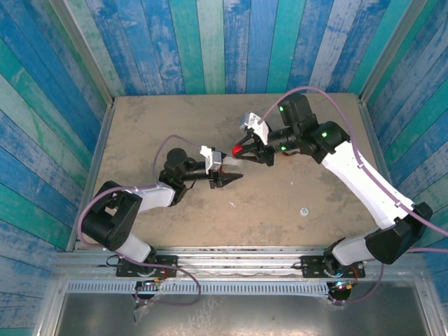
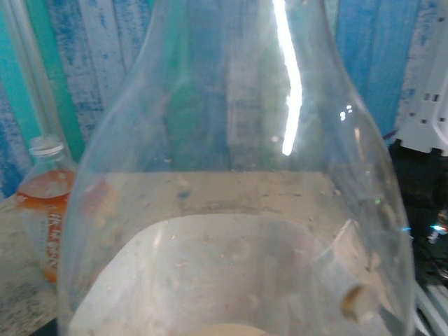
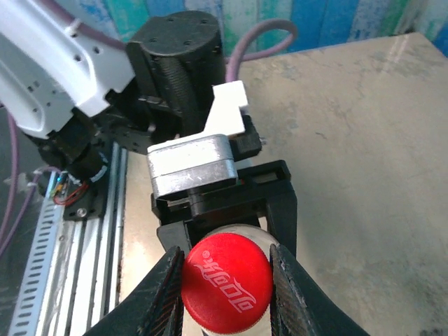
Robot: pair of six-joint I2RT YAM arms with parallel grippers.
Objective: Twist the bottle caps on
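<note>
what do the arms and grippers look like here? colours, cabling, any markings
The left arm and right arm have white links between black joints, each trailing a purple cable. The left gripper and right gripper have black tapered fingers with a white block behind them. Two green lights glow on the right arm.

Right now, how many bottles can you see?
2. One clear bottle sits in the left end effector under the red cap; one orange-labelled bottle stands on the table beyond. Others may be hidden.
</note>
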